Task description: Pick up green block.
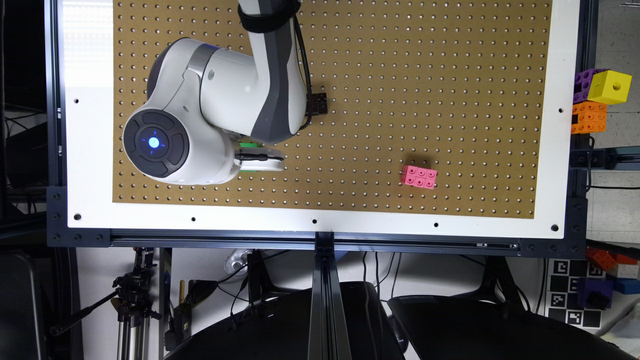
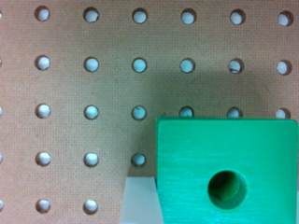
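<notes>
The green block [image 2: 224,154] is a bright green cube with a round dark hole in its face, seen close up in the wrist view. A pale finger [image 2: 139,200] of my gripper [image 2: 226,205] presses flush against one side of it; the opposite finger lies beyond the picture's edge. In the exterior view the gripper [image 1: 257,159] sits at the board's left half, under the white arm, and slivers of the green block [image 1: 248,145] peek out around it. The block casts a soft shadow on the pegboard.
The brown pegboard [image 1: 380,60] has a white border. A pink studded brick [image 1: 419,176] lies to the exterior view's right of the gripper. A small black block [image 1: 318,103] sits behind the arm. Yellow [image 1: 609,87], purple and orange blocks stack off the board's right edge.
</notes>
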Controlling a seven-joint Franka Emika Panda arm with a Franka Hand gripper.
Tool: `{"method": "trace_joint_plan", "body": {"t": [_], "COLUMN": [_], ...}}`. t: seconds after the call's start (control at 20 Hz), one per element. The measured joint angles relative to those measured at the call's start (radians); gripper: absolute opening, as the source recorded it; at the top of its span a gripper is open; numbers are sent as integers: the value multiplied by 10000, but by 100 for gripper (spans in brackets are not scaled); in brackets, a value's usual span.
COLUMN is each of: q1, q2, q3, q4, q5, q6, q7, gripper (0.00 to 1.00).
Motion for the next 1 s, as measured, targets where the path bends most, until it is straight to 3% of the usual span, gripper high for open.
{"method": "trace_joint_plan", "body": {"t": [0.1,0.5,1.0], "q1": [-6,-7,-7], "q2": [-113,-1120,-1978], "q3": [-1,-1,0], "q4": [0,-6,-7], "q5": [0,0,0], "q6": [-91,-1171,-2011], "q7": [0,0,0], "gripper": [0,0,0]}}
